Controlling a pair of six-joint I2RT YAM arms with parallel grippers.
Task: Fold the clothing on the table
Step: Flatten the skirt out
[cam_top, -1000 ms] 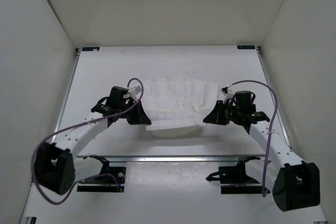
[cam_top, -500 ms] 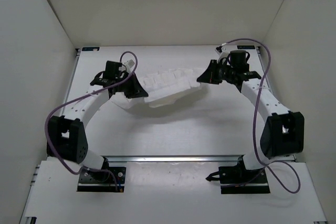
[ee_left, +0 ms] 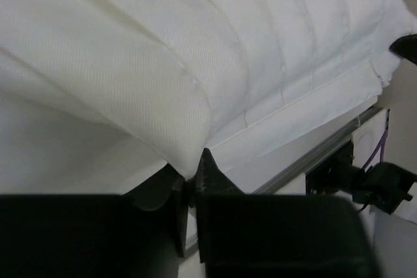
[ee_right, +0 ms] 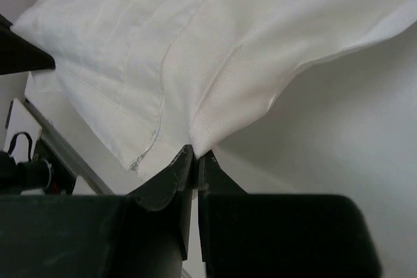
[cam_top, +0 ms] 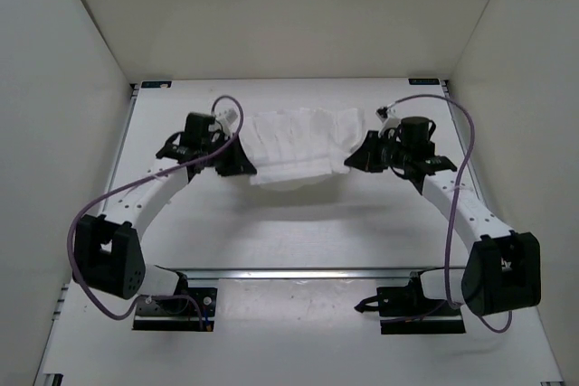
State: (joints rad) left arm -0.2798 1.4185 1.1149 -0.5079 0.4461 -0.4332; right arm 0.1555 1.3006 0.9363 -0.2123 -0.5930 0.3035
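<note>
The left end effector (cam_top: pixel 242 165) and right end effector (cam_top: pixel 355 159) each pinch a side edge of the clothing (cam_top: pixel 294 144), slung between them; open bench (cam_top: pixel 298 223) lies toward the near rail (cam_top: pixel 298 272).

The wrinkled white clothing (cam_top: pixel 298 144) hangs stretched between the left tool (cam_top: pixel 242 163) and the right tool (cam_top: pixel 355 158), each pinching one end, over the desk's (cam_top: pixel 298 219) far half.

No legible text, brand or number in any view. Far-left black tag (cam_top: pixel 156 84) and far-right black tag (cam_top: pixel 425 81) sit at the far corners of the surface (cam_top: pixel 298 223); any print on them is too small to read.
</note>
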